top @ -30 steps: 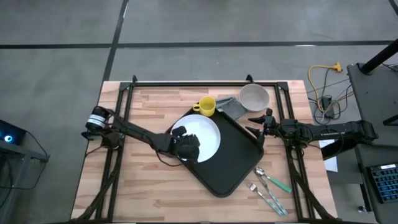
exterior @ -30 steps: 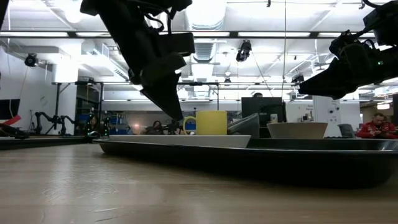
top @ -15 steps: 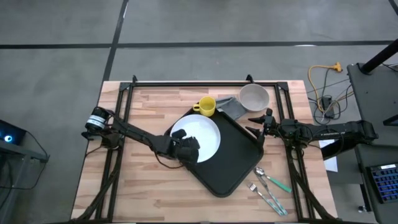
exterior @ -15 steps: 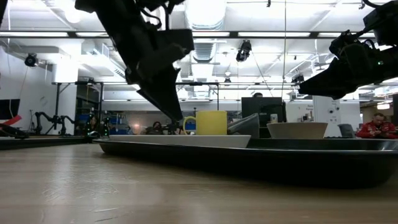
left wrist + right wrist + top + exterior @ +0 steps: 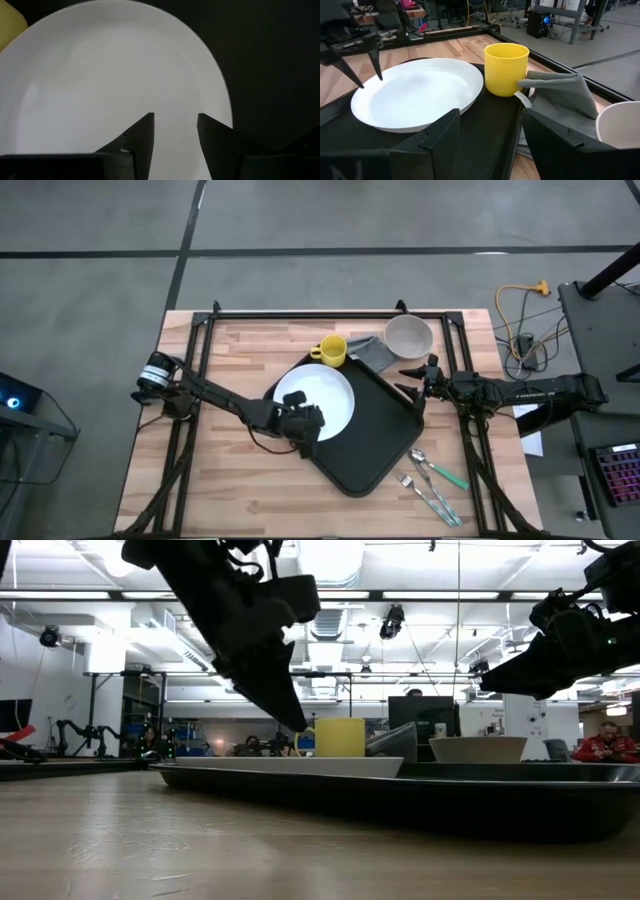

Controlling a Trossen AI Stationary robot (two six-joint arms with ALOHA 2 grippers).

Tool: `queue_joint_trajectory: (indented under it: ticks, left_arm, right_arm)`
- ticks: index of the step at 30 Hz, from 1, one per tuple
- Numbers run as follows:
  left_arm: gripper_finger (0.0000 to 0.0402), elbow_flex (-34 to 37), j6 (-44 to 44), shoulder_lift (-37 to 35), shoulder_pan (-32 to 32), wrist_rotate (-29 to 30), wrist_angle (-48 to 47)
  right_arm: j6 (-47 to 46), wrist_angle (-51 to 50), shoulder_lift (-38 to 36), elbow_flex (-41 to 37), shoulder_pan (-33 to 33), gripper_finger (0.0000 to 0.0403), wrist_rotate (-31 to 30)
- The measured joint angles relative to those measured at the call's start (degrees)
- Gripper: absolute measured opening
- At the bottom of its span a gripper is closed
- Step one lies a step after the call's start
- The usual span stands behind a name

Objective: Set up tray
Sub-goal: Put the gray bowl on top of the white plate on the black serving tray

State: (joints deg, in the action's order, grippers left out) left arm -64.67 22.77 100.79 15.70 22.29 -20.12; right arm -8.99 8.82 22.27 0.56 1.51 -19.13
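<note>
Your left gripper (image 5: 175,131) has its fingers (image 5: 141,135) parted by a narrow gap with nothing between them, hanging over the near edge of the white plate (image 5: 322,398) at the centre of the high view; over the last second the wrist has turned a little and eased toward the bottom of the frame, along the plate's rim, so the tips now point down over the plate in the low view. Judging by that, you are lining up on the plate rather than gripping it yet, and the plate, already on the tray (image 5: 375,440), may only need nudging. The tray lies diagonally across the middle of the table (image 5: 230,490), its lower corner toward the cutlery (image 5: 432,485) at lower right. The yellow mug (image 5: 331,351) sits on its upper corner, with the grey cloth (image 5: 372,350) at its upper edge and the bowl beyond, so most of the setting up looks undone. Your right gripper (image 5: 412,380) has not moved: it waits at the tray's right edge, fingers wide apart and empty
</note>
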Motion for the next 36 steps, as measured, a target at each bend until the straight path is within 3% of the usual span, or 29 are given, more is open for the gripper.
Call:
queue_joint_trajectory:
  ticks: [6, 10, 18, 29, 36]
  left_arm:
    - [0.0136, 4.2, -0.6, -3.5, 0.0, -0.2, 3.4]
    - [0.0136, 9.1, -3.1, -8.0, 0.0, -2.8, 10.5]
    - [0.0136, 24.5, -7.1, -21.2, 0.0, -9.3, 27.9]
    - [0.0136, 42.4, -8.0, -38.5, 0.1, -19.2, 42.4]
    - [0.0136, 48.3, -8.9, -43.5, -0.4, -19.3, 44.5]
  right_arm:
    - [0.0, 0.0, 0.0, 0.0, 0.0, 0.0208, 0.0]
    - [0.0, 0.0, 0.0, 0.0, 0.0, 0.0208, 0.0]
    - [0.0, 0.0, 0.0, 0.0, 0.0, 0.0208, 0.0]
    - [0.2, 0.0, 0.0, 0.0, 0.0, 0.0208, 0.0]
    - [21.5, 0.0, 0.0, 0.0, 0.0, 0.0208, -0.7]
